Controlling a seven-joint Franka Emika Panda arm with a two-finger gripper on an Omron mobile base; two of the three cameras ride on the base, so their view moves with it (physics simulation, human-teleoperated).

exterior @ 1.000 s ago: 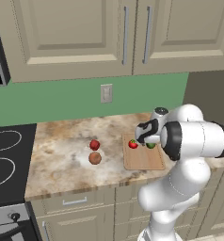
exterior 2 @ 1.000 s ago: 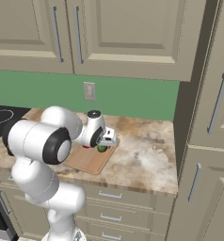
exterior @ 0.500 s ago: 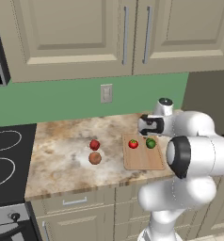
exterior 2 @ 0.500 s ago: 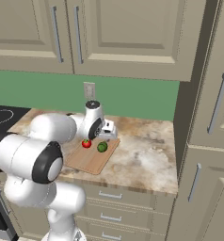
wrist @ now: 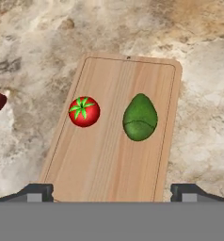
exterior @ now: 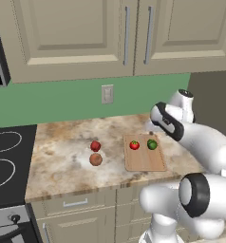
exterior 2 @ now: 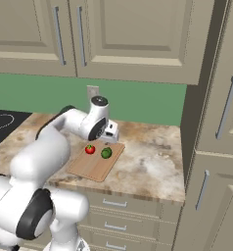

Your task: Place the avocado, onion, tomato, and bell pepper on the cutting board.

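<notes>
Resting on the cutting board point(wrist: 109, 169) are the tomato point(wrist: 84, 111) and avocado point(wrist: 140, 117) — the onion point(exterior: 96, 159) and bell pepper point(exterior: 95, 145) wait on the counter point(exterior: 62, 161), gripper point(wrist: 111, 190) spread wide, empty.

Layout around the cutting board point(exterior: 144, 155)

The tomato point(exterior: 134, 145) and the avocado point(exterior: 152, 144) lie side by side on the cutting board, apart, the tomato on the left and the avocado on the right, both toward the board's wall end. Left of the board, off it on the counter point(exterior: 62, 156), the bell pepper point(exterior: 95, 145) sits just behind the onion point(exterior: 96, 159).
</notes>
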